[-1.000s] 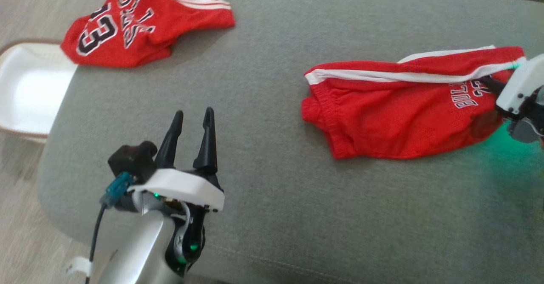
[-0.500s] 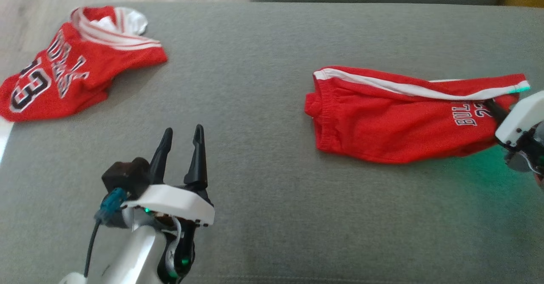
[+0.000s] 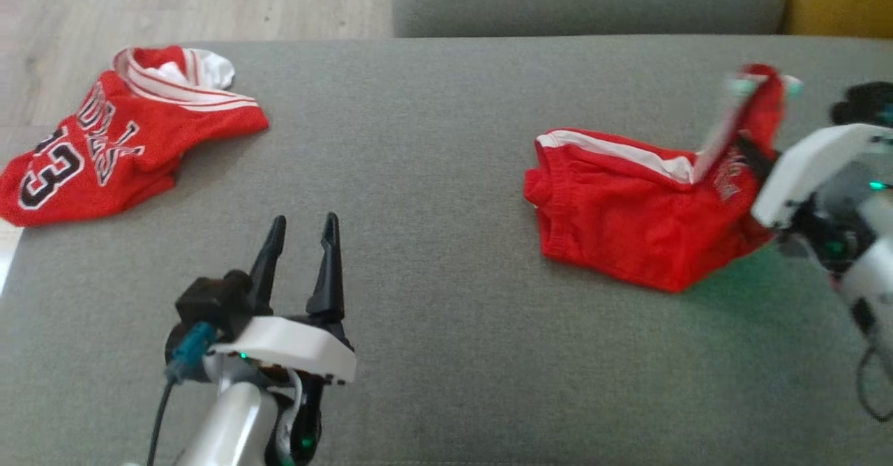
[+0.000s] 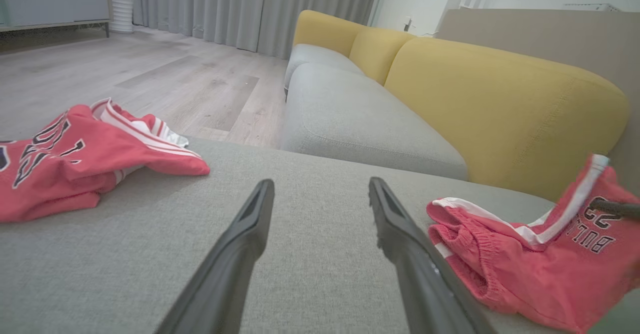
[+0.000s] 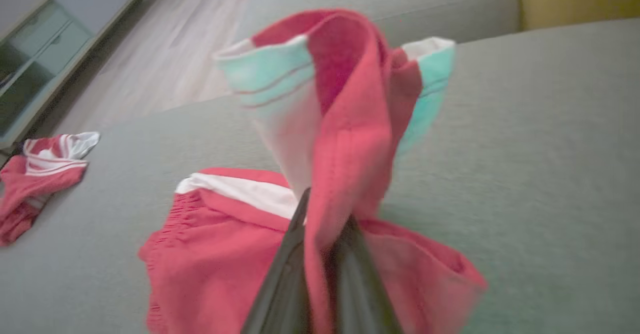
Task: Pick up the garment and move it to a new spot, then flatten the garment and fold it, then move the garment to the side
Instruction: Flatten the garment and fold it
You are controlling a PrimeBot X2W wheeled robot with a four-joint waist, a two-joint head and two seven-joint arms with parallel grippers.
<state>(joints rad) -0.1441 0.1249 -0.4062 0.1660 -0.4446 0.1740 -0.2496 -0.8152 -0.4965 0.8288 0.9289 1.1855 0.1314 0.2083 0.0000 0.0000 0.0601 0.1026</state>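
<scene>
Shorts (image 3: pixel 628 236), red with a white side stripe, are sitting on the right half of the wide grey cushion (image 3: pixel 446 173) that is spreading across most of the head view. Beyond it a sofa (image 4: pixel 500 104) with a grey seat and a yellow back is standing on pale wood flooring (image 4: pixel 150 74). A red jersey (image 3: pixel 104 152) with dark numerals and white-striped trim is lying crumpled at the cushion's far left corner, well apart from the shorts. The shorts' elastic waistband end is resting on the cushion, while the leg end is being held up, its hem standing above the rest of the fabric. The right gripper (image 3: pixel 750 152) is pinching that raised part, its two dark fingers clamped together on the cloth, with the printed lettering just beside them. The left gripper (image 3: pixel 304 220) is hovering over bare cushion at the lower left, between the jersey and the shorts, its jaws spread apart and holding nothing.
</scene>
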